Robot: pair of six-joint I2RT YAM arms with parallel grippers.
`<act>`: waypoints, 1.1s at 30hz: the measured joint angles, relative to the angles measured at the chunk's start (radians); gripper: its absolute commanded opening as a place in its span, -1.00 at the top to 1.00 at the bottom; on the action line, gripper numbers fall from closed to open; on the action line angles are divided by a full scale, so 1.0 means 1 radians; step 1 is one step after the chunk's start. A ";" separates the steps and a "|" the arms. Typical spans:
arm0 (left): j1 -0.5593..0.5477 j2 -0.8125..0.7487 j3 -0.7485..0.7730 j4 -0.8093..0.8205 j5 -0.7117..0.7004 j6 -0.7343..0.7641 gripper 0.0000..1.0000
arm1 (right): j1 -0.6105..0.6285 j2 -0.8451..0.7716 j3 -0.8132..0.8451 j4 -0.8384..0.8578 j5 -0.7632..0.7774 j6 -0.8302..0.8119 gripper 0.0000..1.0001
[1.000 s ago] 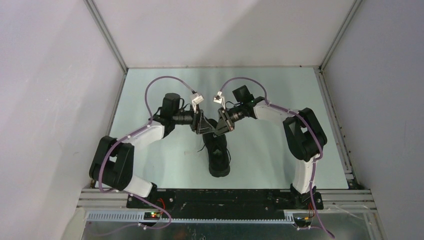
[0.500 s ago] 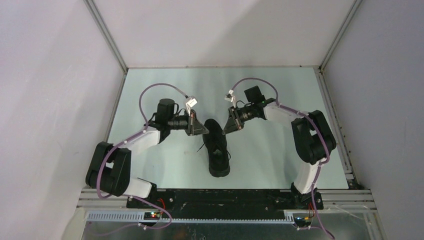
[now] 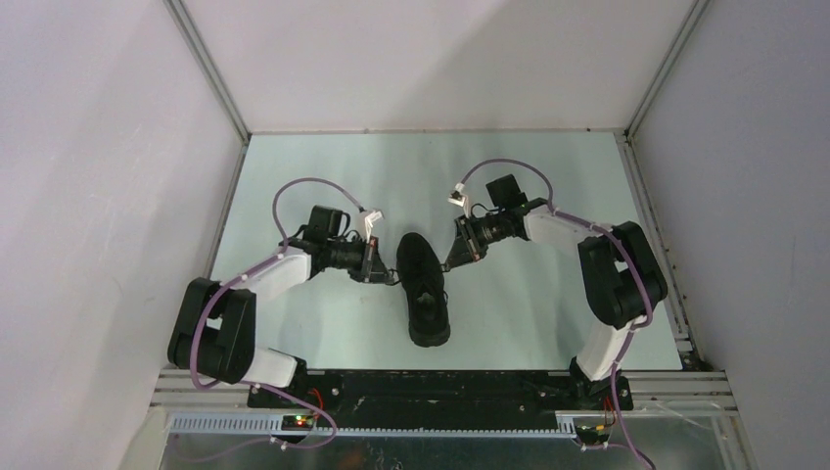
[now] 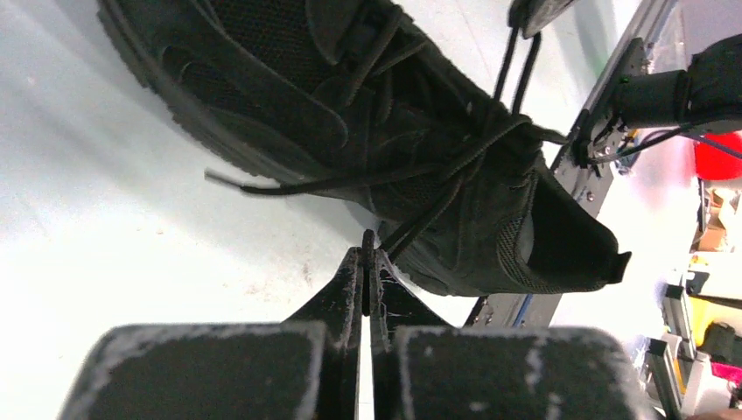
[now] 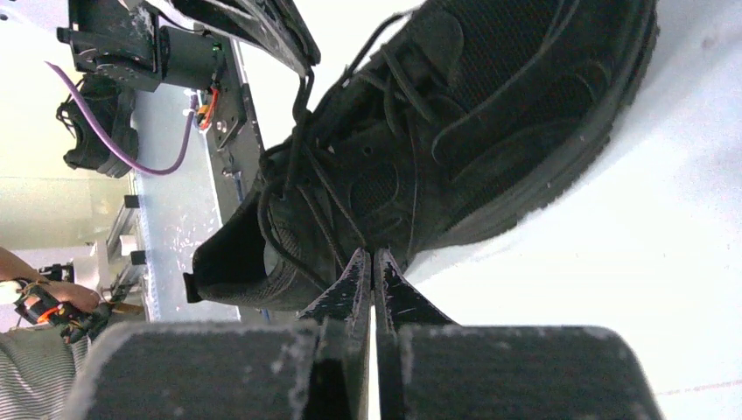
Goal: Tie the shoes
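Note:
The black shoe [image 3: 425,294] lies in the middle of the table, heel toward the arm bases. My left gripper [image 3: 392,277] sits low against its left side, shut on a black lace [image 4: 420,219] that runs taut from the fingertips up to the crossing over the tongue. The left gripper [image 4: 368,251] shows the strand pinched between its tips. A loose lace end [image 4: 262,185] trails off the shoe's side. My right gripper [image 3: 449,264] is at the shoe's right side. In its wrist view the right gripper [image 5: 374,256] is shut on a lace [image 5: 328,229] leading from the shoe [image 5: 455,131].
The pale green table [image 3: 313,166] is walled by white panels on three sides. A metal rail [image 3: 440,384] with the arm bases runs along the near edge. Purple cables [image 3: 299,188] loop above both wrists.
Both grippers have drawn apart from above the shoe's far end and come down, left to the left side and right to the right. The left gripper has shut on a lace.

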 measured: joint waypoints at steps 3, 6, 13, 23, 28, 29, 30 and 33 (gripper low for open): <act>0.002 -0.003 0.000 -0.016 -0.044 -0.004 1.00 | -0.015 -0.021 -0.037 -0.007 0.013 -0.007 1.00; 0.009 -0.009 0.000 -0.021 -0.083 -0.021 1.00 | -0.027 -0.031 -0.055 -0.008 0.016 -0.009 1.00; 0.040 -0.037 0.000 -0.025 -0.126 -0.058 1.00 | -0.063 -0.098 -0.113 -0.006 0.026 -0.012 1.00; 0.047 -0.074 -0.021 -0.028 -0.191 -0.081 1.00 | -0.094 -0.134 -0.150 -0.009 0.029 -0.020 1.00; 0.064 -0.085 -0.026 -0.032 -0.249 -0.105 1.00 | -0.110 -0.146 -0.160 -0.011 0.025 -0.020 1.00; 0.070 -0.094 -0.027 -0.031 -0.261 -0.111 1.00 | -0.116 -0.149 -0.162 -0.012 0.022 -0.021 1.00; 0.076 -0.103 -0.028 -0.031 -0.269 -0.116 1.00 | -0.122 -0.152 -0.163 -0.012 0.021 -0.023 1.00; 0.086 -0.129 -0.037 -0.022 -0.277 -0.133 1.00 | -0.137 -0.161 -0.171 -0.011 0.018 -0.023 1.00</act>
